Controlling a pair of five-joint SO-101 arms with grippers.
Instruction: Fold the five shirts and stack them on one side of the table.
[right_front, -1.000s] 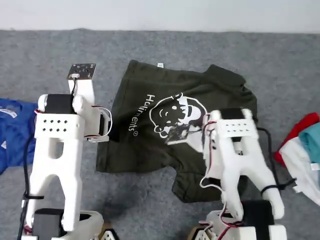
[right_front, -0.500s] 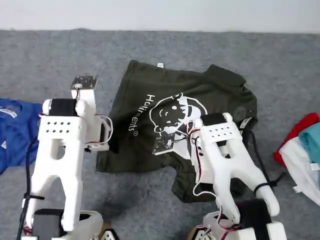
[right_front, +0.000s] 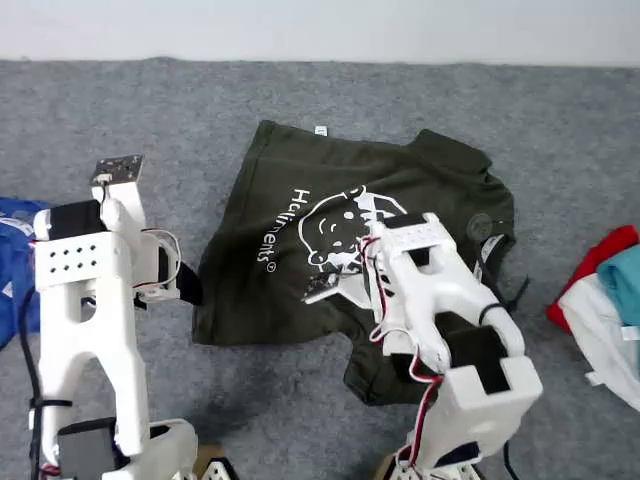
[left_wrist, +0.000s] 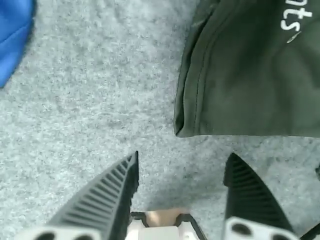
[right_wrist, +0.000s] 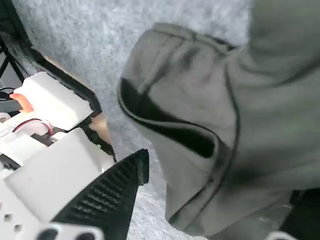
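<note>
A: Left gripper (left_wrist: 183, 159)?
B: Fingers wide apart, empty, over the grey felt-like table cover (left_wrist: 75, 100), just beside the olive shirt (left_wrist: 250, 75) at its hem corner. Right gripper (right_wrist: 220, 175) also wide, straddling a sleeve, not clamped.
A: Progress?
B: Early, I judge. Olive shirt mid-table, print up, rumpled, unfolded. Blue shirt (right_front: 8, 260) at one edge, red-teal-white heap (right_front: 605, 300) at the other.
A: Fabric?
B: Soft matte jersey, stitched hems, limp.
</note>
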